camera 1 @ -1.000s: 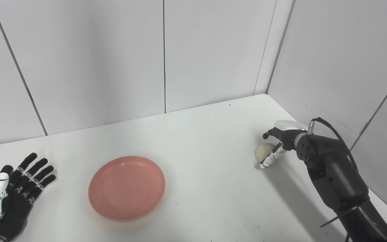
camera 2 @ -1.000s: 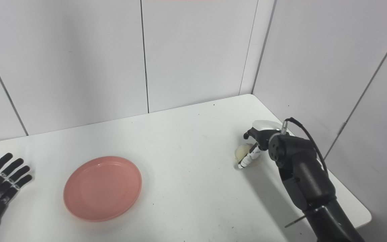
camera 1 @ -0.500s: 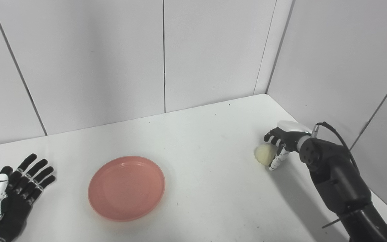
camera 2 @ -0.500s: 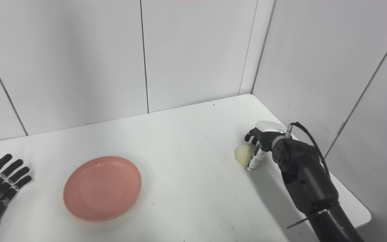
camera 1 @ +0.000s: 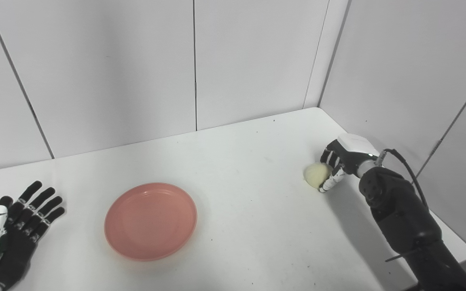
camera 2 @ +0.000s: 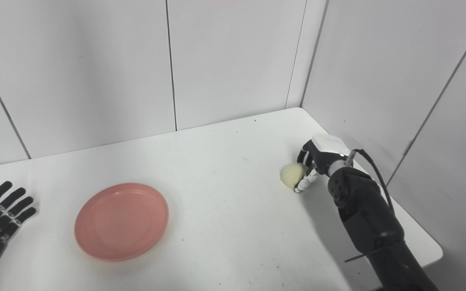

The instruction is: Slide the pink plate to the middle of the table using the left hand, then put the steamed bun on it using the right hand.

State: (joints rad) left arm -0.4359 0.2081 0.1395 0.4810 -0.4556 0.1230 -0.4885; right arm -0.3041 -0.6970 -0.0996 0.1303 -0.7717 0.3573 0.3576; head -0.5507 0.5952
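The steamed bun point(camera 1: 316, 175) was a small pale cream ball, smooth and roundish, sitting in the right hand point(camera 1: 337, 161), which had its fingers point(camera 1: 327, 184) curled around it near the table's point(camera 1: 257, 226) right edge. The pink plate point(camera 1: 151, 220) was a plain shallow salmon disc, well off to that hand's left. The left hand point(camera 1: 12, 235) lay flat beside the plate, fingers spread, holding nothing.
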